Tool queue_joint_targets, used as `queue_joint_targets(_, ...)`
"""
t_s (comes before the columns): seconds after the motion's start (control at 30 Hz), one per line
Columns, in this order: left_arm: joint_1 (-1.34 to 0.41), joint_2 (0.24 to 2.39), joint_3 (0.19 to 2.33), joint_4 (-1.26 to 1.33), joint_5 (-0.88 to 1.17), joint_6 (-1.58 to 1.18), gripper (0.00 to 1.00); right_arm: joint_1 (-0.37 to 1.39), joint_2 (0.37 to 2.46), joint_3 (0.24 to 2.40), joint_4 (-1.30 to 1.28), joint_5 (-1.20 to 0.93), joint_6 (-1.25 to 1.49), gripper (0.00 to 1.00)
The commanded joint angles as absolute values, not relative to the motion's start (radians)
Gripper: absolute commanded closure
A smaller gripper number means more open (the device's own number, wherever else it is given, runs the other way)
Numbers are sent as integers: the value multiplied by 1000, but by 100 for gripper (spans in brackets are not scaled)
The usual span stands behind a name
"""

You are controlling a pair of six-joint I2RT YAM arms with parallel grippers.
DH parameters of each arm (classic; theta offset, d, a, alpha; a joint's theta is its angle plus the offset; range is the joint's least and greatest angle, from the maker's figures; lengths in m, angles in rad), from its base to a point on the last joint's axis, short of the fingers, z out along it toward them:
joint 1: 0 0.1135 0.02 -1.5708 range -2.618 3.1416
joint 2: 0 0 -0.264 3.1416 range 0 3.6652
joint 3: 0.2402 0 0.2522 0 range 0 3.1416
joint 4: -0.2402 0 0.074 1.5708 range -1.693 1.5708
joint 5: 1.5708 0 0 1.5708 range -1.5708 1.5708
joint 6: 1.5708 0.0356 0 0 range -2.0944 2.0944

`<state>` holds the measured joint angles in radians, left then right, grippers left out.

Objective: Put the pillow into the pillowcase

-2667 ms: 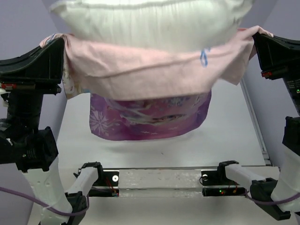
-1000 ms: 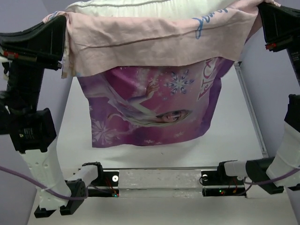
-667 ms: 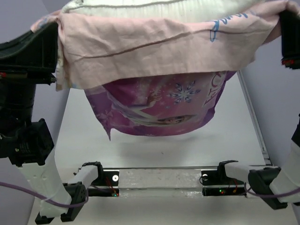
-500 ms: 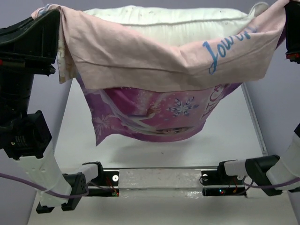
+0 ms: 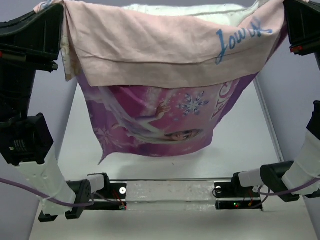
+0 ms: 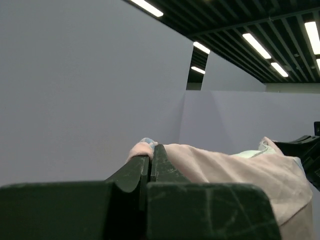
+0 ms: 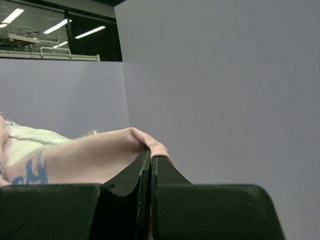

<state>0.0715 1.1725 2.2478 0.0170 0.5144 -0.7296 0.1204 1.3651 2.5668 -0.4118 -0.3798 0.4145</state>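
I have the pillowcase (image 5: 150, 55) strung up in the air between both arms, well above the desk (image 5: 245, 140). My left pincer (image 6: 150, 152) is clenched on one pink corner of the fabric. My right pincer (image 7: 150, 154) is clenched on the opposite corner, its jaws pressed together with only cloth between them.

The case's long axis runs side to side, from one pincer to the other. Its purple snowflake face hangs below the pink fold, limp and flat, its lower edge clear of the desk as far as I can tell.

The pillow (image 5: 170, 8) shows only as a white strip along the top edge, just behind the pink fold and between the two grips. I judge it sits high in the case and has not dropped to the bottom.

So the pillow must travel straight down, away from both pincers. Neither arm is nearer, since each holds one end.
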Motion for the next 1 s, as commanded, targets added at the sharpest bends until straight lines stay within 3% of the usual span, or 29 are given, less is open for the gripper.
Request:
queue_joint_targets(0.0,80,1087,2153,180,445,-686,100,115,1216,2373,-188,-293,425,100)
queue_joint_targets(0.03,80,1086,2009,301,445,-733,100,115,1215,2247,-120,-293,425,100)
queue_joint_targets(0.17,80,1161,2302,152,468,-695,100,115,1357,2693,-290,-313,402,100)
queue_joint_targets(0.27,80,1076,2012,318,454,-763,100,115,1260,2334,-159,-292,417,100)
queue_joint_targets(0.37,80,1219,2375,116,466,-685,100,115,1388,2740,-309,-296,402,100)
queue_joint_targets(0.4,80,1230,2444,59,460,-664,100,115,1402,2762,-313,-316,408,100)
queue_joint_targets(0.47,80,1150,2239,116,475,-669,100,115,1284,2356,-211,-307,423,100)
queue_joint_targets(0.5,80,1111,2098,250,477,-768,100,115,1260,2289,-149,-292,426,100)
queue_joint_targets(0.53,81,1105,2074,299,477,-782,100,115,1313,2345,-200,-296,416,100)
queue_joint_targets(0.57,81,1159,2192,217,447,-740,100,115,1357,2611,-253,-323,408,100)
queue_joint_targets(0.6,81,1184,2368,122,446,-671,100,115,1389,2708,-297,-327,408,100)
queue_joint_targets(0.67,81,1165,2305,114,433,-643,100,115,1315,2626,-255,-327,406,100)
queue_joint_targets(0.7,81,1143,2084,282,437,-746,100,115,1286,2365,-121,-310,431,100)
queue_joint_targets(0.77,81,1170,2125,292,498,-779,100,115,1423,2543,-260,-337,404,100)
queue_joint_targets(0.8,81,1193,2226,252,497,-755,100,115,1461,2809,-359,-345,403,100)
queue_joint_targets(0.83,81,1204,2320,201,485,-712,100,115,1460,2821,-359,-342,399,100)
queue_joint_targets(0.87,81,1187,2298,192,460,-691,100,115,1425,2733,-333,-341,391,100)
queue_joint_targets(0.9,81,1166,2113,252,463,-693,100,115,1285,2352,-161,-344,397,100)
queue_joint_targets(0.97,81,1105,1894,352,471,-753,100,115,1209,2127,-71,-284,393,100)
